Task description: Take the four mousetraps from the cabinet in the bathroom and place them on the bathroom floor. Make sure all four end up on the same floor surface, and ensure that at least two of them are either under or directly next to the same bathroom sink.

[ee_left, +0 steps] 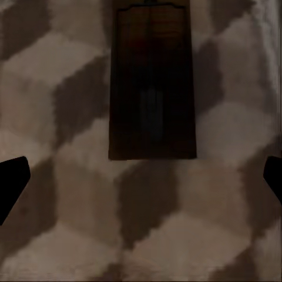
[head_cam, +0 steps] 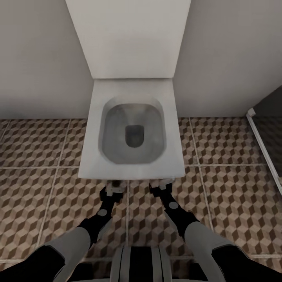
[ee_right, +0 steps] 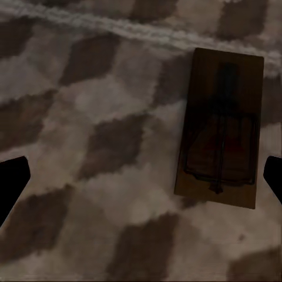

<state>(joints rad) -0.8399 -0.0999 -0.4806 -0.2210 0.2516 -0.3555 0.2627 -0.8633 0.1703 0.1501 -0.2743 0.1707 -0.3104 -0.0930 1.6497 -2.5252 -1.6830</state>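
Both end effectors, left [ee_left: 141,182] and right [ee_right: 141,182], gape empty above flat brown wooden mousetraps [ee_left: 153,82] [ee_right: 220,126] lying on the cube-patterned tile floor [head_cam: 231,188] (seemingly just released).

No text, label, brand, number or sign can be read in any of the pictures. The mousetrap [ee_left: 153,88] lying on the bathroom floor [ee_left: 70,223] in the left wrist view is a plain dark board with no legible marking, and the mousetrap [ee_right: 220,129] in the right wrist view likewise bears no lettering. The cube-patterned tiles carry a pattern and no writing.
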